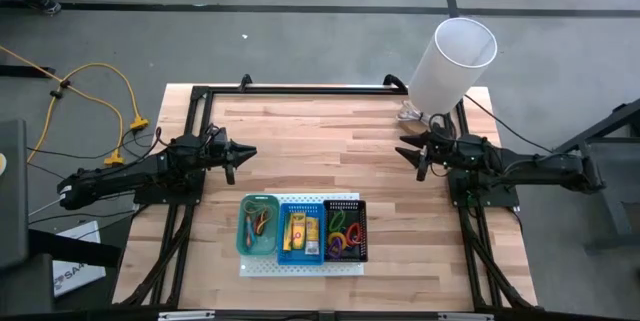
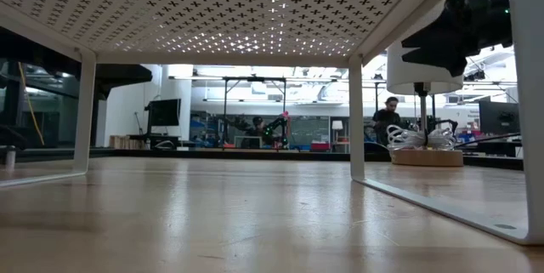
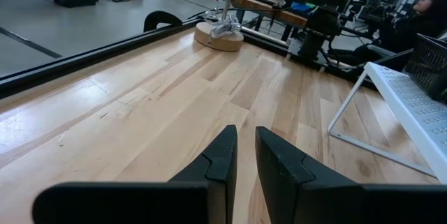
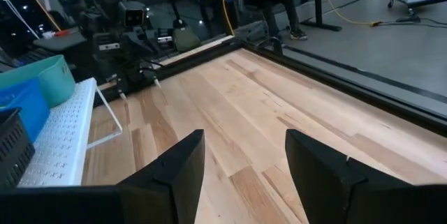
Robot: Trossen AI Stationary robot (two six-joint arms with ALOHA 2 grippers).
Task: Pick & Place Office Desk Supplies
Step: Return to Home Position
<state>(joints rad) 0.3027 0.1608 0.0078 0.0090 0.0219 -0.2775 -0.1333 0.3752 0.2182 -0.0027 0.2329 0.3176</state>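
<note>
From the high view, your left claw (image 1: 243,153) and right claw (image 1: 408,149) point at each other across the bare middle of the table (image 1: 320,131), and neither is carrying anything. The office desk supplies (image 1: 300,229) lie off to the side of both. They sit in the green bin (image 1: 246,233), blue bin (image 1: 300,257) and black bin (image 1: 362,233), set in a row on the white shelf (image 1: 300,267) at the table edge toward the picture's bottom. The row runs left to right between the arms. The green end is nearer your left claw, the black end nearer your right, and neither arm is clearly the closer.

From the low view you look under the shelf's perforated sheet, so the supplies are hidden.

From the left wrist view, the fingers (image 3: 223,161) are drawn almost together with only a slit between them, and the shelf stands off to one side.

From the right wrist view, the fingers (image 4: 178,165) stand well apart over bare wood, with the bins off to one side.

As I judge it, going home means pulling each arm back along its own line, with nothing crossing the shelf.
</note>
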